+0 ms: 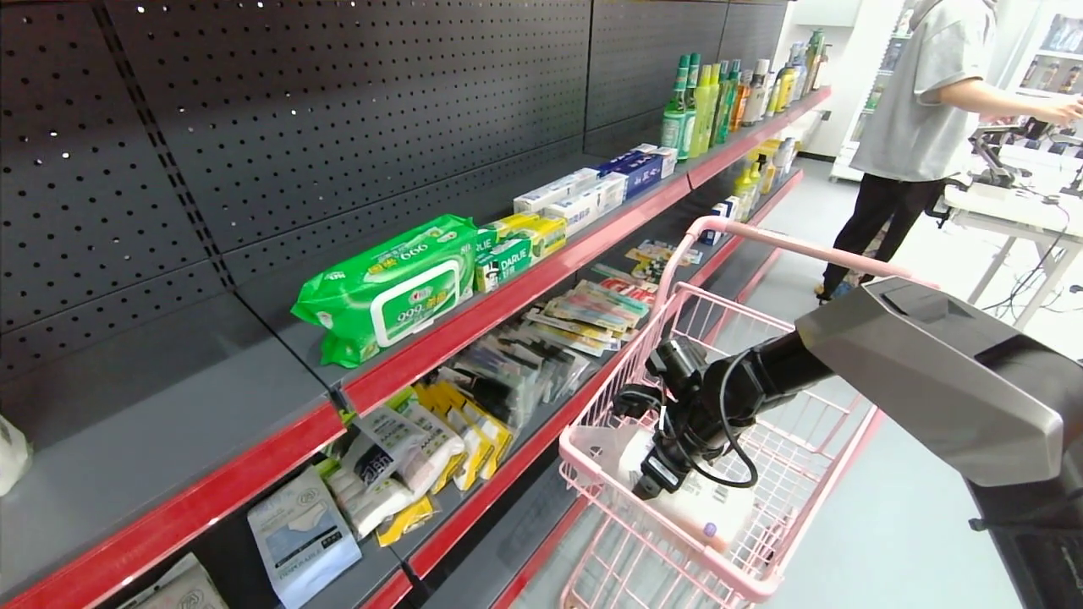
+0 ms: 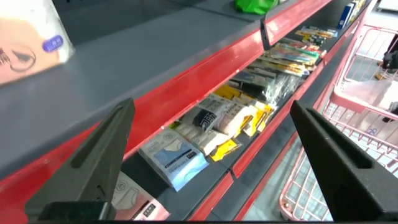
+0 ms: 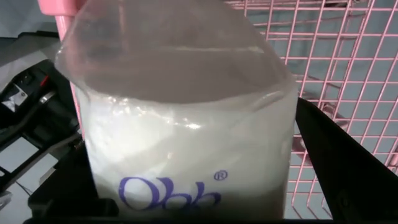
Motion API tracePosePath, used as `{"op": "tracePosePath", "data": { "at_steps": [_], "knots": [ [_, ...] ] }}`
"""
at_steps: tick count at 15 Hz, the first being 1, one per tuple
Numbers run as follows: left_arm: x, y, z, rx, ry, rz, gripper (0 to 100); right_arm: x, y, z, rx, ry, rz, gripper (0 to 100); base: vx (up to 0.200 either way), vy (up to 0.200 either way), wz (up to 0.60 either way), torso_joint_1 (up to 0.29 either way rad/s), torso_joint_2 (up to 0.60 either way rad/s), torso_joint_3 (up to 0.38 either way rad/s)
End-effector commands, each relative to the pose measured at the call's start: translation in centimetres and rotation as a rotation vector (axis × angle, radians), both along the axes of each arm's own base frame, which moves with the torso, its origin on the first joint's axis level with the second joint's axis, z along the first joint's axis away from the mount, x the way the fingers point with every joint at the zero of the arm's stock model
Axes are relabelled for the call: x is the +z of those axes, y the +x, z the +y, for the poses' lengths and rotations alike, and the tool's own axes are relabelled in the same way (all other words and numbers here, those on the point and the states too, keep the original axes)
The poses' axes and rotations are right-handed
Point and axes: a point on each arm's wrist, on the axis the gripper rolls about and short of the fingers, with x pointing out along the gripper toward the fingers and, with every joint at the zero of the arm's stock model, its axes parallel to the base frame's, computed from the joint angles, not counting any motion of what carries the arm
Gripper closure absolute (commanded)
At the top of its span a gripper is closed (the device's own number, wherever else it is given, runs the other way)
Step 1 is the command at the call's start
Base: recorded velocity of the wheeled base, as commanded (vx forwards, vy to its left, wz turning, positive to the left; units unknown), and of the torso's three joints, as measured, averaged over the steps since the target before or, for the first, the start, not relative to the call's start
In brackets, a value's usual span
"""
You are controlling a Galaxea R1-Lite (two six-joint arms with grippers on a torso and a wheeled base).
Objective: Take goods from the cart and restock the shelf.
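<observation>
spare pack [image 1: 8,452] at far-left end of shelf [image 1: 152,423]. left claw [image 2: 212,107] over shelf, fingers spread wide, nothing held. white pack [image 1: 706,507] down in cart [image 1: 749,584] at near end, lying flat, long axis along near rim, clear-wrap end toward shelf. right claw [image 1: 653,484] open across pack's middle, one finger on each flank.

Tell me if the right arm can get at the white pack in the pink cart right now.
Probably yes. The right gripper sits down inside the pink cart, right against the white pack, and nothing lies between them.
</observation>
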Motion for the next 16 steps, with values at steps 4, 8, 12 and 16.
{"op": "tracePosePath", "data": {
  "at_steps": [4, 8, 12, 16],
  "knots": [
    [0.0, 0.0, 0.0, 0.0, 0.0, 0.001, 0, 0.2, 0.4, 0.0, 0.013, -0.005, -0.019, 0, 0.0, 0.0, 0.0, -0.052, 0.13, 0.084],
    [0.0, 0.0, 0.0, 0.0, 0.0, 0.001, 0, 1.0, 1.2, -0.2, -0.007, -0.022, -0.057, 0, 0.0, 0.0, 0.0, 0.0, 0.0, 0.0],
    [0.0, 0.0, 0.0, 0.0, 0.0, 0.001, 0, 1.1, 1.1, 0.0, -0.015, -0.039, -0.06, 0, 0.0, 0.0, 0.0, 0.0, 0.0, 0.0],
    [0.0, 0.0, 0.0, 0.0, 0.0, 0.002, 0, 1.7, 1.1, -0.1, -0.017, -0.064, 0.017, 0, 0.0, 0.0, 0.0, 0.0, 0.0, 0.0]
  ]
}}
